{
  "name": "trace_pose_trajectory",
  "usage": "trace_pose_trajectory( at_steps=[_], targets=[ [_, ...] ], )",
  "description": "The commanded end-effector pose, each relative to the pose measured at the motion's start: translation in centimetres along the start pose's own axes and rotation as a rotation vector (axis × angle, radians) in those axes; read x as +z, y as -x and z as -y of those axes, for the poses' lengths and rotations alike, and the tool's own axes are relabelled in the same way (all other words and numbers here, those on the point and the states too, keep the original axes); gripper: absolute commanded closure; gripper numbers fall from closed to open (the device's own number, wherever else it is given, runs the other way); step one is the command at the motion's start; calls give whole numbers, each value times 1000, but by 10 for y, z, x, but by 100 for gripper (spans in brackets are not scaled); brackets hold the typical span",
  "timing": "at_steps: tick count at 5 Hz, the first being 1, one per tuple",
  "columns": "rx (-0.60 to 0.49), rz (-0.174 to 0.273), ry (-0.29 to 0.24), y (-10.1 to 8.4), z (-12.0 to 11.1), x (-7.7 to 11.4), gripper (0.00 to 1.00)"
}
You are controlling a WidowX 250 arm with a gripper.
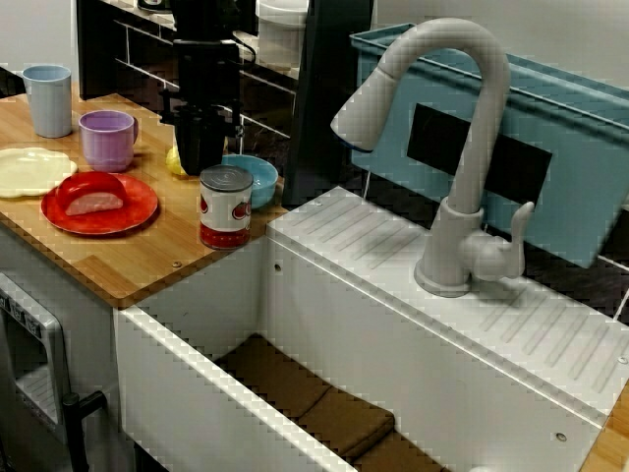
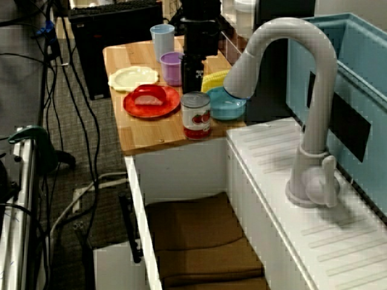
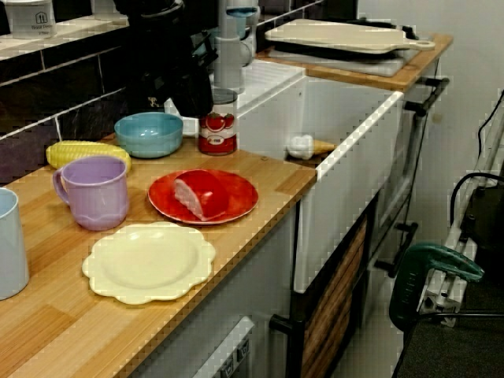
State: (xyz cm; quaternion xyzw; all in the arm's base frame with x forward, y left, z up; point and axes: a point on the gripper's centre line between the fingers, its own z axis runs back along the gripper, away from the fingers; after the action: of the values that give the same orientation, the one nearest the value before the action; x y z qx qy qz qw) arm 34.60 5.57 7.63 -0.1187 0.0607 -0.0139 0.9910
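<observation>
**Item: corn cob** (image 3: pixel 87 152). Yellow, lying on its side at the back of the wooden counter (image 1: pixel 147 261), against the dark tiled wall. In the view from the counter's end it lies just behind the purple cup (image 3: pixel 94 191) and to the left of the blue bowl (image 3: pixel 148 134).

**End effector** (image 1: pixel 201 159). Black and pointing down at a slight tilt. In the front view over the sink it stands in front of the cob, with only a sliver of yellow showing at its left edge. It is clenched. Contact with the cob probably cannot be judged.

**Adjacent**
- Blue bowl: upright, just to the right of the end effector in the front view.
- Can (image 1: pixel 225 206): red and white label, upright, in front of the bowl near the counter's sink-side edge.

**Further along the counter**
- Red plate (image 1: pixel 133 214): carries a pink and red toy piece (image 3: pixel 201 197).
- Cream scalloped plate (image 3: pixel 150 264): beside the red plate, toward the counter's end.
- Pale blue cup (image 1: pixel 48 98): beyond the purple cup.

**Surroundings**
- White sink (image 1: pixel 197 379): adjoins the counter, with brown mats (image 1: pixel 329 413) on its floor.
- Grey faucet (image 1: pixel 462 147): arches over the basin.
- Teal bin (image 1: pixel 570 147): stands behind the faucet.
</observation>
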Motion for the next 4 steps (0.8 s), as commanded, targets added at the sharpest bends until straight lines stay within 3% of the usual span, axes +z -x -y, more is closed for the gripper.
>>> trace_pose_trajectory(
  at_steps=[1,3,4],
  targets=[
    [-35,9,89,8,13,22,100],
    [-3,44,34,9,5,23,100],
    [10,37,36,7,3,28,100]
  ],
)
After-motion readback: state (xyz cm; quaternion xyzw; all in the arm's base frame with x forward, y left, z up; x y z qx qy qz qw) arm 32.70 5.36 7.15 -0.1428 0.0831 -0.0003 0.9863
